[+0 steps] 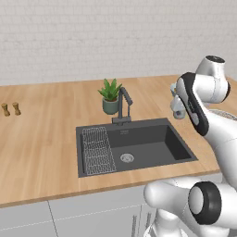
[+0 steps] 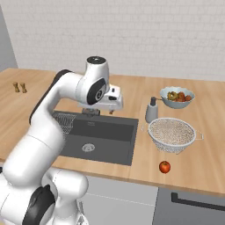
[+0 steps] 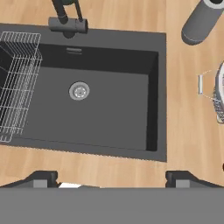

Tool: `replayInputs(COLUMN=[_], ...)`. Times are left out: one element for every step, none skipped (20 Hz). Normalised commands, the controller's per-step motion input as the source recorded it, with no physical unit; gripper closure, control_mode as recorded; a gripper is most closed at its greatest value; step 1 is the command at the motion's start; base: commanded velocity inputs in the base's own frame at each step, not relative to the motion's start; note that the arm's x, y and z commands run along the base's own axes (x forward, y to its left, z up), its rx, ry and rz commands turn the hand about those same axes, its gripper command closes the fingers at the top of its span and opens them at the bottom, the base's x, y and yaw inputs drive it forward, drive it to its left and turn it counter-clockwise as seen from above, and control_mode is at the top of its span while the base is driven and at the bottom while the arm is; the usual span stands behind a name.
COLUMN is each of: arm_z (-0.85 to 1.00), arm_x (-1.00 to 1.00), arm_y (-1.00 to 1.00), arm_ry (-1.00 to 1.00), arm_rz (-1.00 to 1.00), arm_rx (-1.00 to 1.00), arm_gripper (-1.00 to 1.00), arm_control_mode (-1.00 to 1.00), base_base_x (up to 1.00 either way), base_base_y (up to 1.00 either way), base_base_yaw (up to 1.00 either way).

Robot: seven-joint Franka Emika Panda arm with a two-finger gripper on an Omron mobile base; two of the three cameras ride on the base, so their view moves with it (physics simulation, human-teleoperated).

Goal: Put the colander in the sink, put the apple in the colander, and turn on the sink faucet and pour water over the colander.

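The gripper (image 3: pixel 111 177) hangs over the sink (image 3: pixel 52 111), its fingers spread wide and holding nothing. The colander (image 2: pixel 172 134), a round silvery mesh bowl, sits upright on the counter just right of the sink, its small side handles pointing left and right. The red apple (image 2: pixel 165 166) lies nearer the counter's front edge, close to the colander. No writing is readable.

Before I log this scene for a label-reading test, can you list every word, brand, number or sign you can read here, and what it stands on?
There is no readable text in these views.
The grey dispenser bottle is plain, with no label.
The sink has a small raised plate on its back wall, too small to show any writing.
The sink faucet, colander and fruit bowl carry no markings.
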Motion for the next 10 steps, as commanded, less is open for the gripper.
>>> replayInputs(arm_z=[-0.34, -0.31, -0.21, -0.13, -0.18, -0.22, -0.21, -0.17, -0.17, -0.21], arm_x=[0.00, 0.00, 0.00, 0.00, 0.04, 0.00, 0.00, 0.00, 0.00, 0.00], arm_y=[-0.96, -0.96, -0.86, -0.77, -0.65, -0.76, -0.75, -0.66, -0.66, -0.68], arm_ry=[0.00, 0.00, 0.02, 0.05, 0.04, 0.03, 0.04, 0.04, 0.04, 0.04], arm_rz=[0.00, 0.00, -0.03, -0.10, -0.13, -0.11, -0.11, -0.13, -0.14, -0.14], arm_rx=[0.00, 0.00, 0.00, 0.00, 0.00, 0.00, 0.00, 0.00, 0.00, 0.00], arm_gripper=[-1.00, -1.00, -1.00, -1.00, -1.00, -1.00, -1.00, -1.00, -1.00, -1.00], arm_control_mode=[-1.00, -1.00, -1.00, -1.00, -1.00, -1.00, -1.00, -1.00, -1.00, -1.00], base_base_x=[0.00, 0.00, 0.00, 0.00, 0.00, 0.00, 0.00, 0.00, 0.00, 0.00], base_base_y=[0.00, 0.00, 0.00, 0.00, 0.00, 0.00, 0.00, 0.00, 0.00, 0.00], base_base_yaw=[0.00, 0.00, 0.00, 0.00, 0.00, 0.00, 0.00, 0.00, 0.00, 0.00])
